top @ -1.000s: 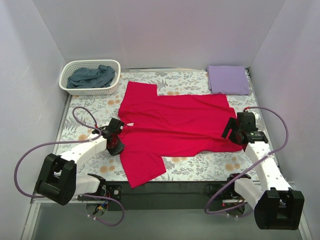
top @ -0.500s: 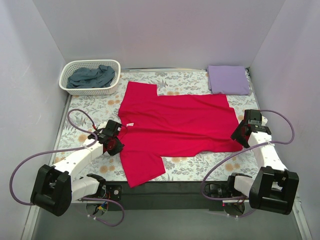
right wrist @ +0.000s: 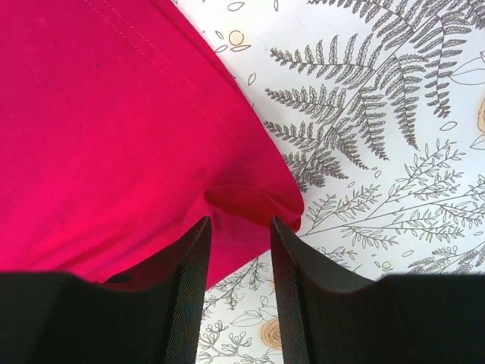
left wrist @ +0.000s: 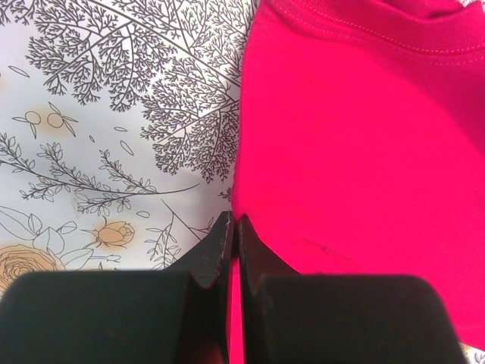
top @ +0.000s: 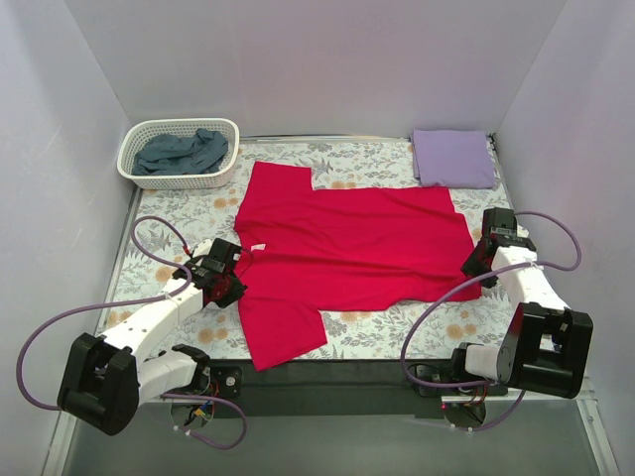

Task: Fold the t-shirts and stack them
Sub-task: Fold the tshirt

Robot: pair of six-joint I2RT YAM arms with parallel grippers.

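Note:
The crimson red t-shirt lies spread flat on the floral table cover, collar to the left. My left gripper is at the shirt's left edge below the collar. In the left wrist view its jaws are shut on that edge of the red cloth. My right gripper is at the shirt's right hem corner. Its jaws stand open, with a small raised fold of the red corner between the tips. The lavender t-shirt lies folded at the back right. The slate blue-grey t-shirt is crumpled in a basket.
A white mesh basket stands at the back left corner. Grey walls close in the table on three sides. Purple cables loop beside both arms. A dark strip runs along the table's near edge.
My right gripper has moved right and slightly back to the shirt's hem corner, its arm folding back. My left gripper has risen slightly at the shirt's edge. The shirt lies the same.

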